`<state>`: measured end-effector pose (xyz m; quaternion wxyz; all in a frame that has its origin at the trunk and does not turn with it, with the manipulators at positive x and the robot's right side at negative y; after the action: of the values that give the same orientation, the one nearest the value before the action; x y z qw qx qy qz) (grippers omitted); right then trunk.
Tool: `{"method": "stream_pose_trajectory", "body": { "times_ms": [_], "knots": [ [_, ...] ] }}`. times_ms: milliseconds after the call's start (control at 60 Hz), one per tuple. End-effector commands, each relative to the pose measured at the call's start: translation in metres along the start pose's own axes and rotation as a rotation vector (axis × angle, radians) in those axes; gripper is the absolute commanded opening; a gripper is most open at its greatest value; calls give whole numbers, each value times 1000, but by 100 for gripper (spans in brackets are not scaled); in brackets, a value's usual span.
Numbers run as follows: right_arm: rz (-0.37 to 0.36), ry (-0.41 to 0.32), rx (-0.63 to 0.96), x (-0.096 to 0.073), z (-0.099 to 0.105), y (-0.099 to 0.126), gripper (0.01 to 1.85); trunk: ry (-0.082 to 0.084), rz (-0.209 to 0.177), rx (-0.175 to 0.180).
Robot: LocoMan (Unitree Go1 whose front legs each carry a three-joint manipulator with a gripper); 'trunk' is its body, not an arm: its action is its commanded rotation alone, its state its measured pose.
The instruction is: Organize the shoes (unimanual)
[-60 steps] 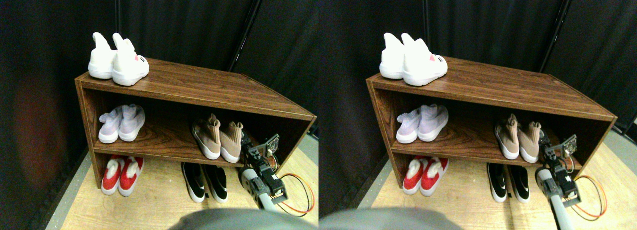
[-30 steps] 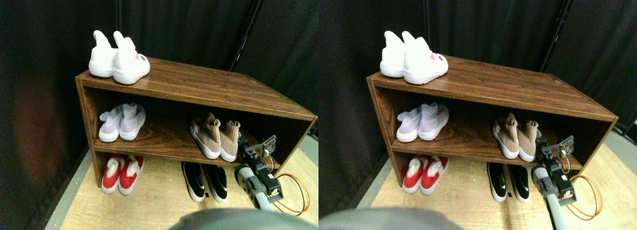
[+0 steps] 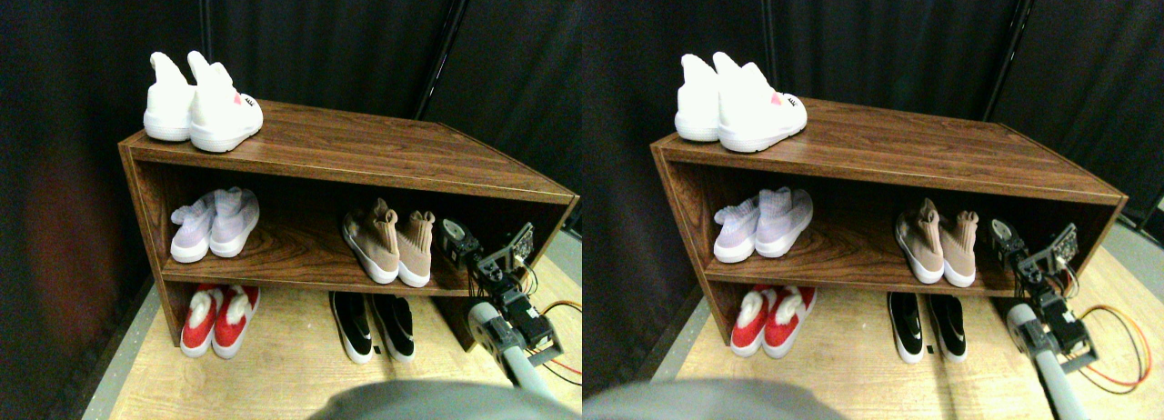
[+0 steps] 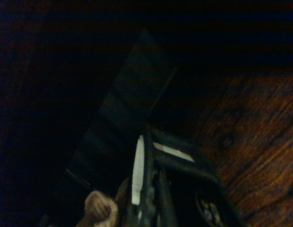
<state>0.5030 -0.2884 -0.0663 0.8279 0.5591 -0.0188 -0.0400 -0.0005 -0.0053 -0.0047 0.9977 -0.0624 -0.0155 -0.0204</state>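
The tan knit shoes (image 3: 391, 245) stand as a pair on the right of the middle shelf, heels toward me. My right gripper (image 3: 454, 237) is inside that shelf bay just to the right of the pair, a small gap from the right shoe, holding nothing I can see. Directly below them on the floor is a pair of black slip-ons (image 3: 373, 325). The wrist view is very dark: my gripper (image 4: 153, 189) shows low in the picture, a bit of a tan shoe (image 4: 97, 208) shows beside it, and the wood shelf board (image 4: 260, 142) runs along one side.
The brown wooden shoe rack (image 3: 364, 152) carries a white pair (image 3: 202, 106) on its top left and a lavender pair (image 3: 214, 225) on the middle shelf's left. A red pair (image 3: 218, 315) sits on the floor below. An orange cable (image 3: 566, 305) trails by my arm (image 3: 509, 329).
The whole picture has shifted, so the camera moved. My gripper has risen a little and stands slightly farther from the right tan shoe. The shoes kept their places.
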Motion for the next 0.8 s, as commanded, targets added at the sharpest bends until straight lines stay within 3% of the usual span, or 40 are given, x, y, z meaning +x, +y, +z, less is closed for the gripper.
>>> {"method": "stream_pose_trajectory", "body": {
  "times_ms": [17,133,317,417,567,800],
  "knots": [
    [71,0,-32,-5,2,14,6,-5,-2,-19],
    [122,27,-70,-16,9,20,6,-6,-10,-17],
    [115,22,-28,-41,16,23,6,1,-16,-17],
    [157,57,-48,-51,18,22,6,7,-18,-14],
    [195,70,-41,-69,18,20,6,21,-20,-10],
    [220,111,-14,-92,11,12,6,24,-21,-9]
  ]
}}
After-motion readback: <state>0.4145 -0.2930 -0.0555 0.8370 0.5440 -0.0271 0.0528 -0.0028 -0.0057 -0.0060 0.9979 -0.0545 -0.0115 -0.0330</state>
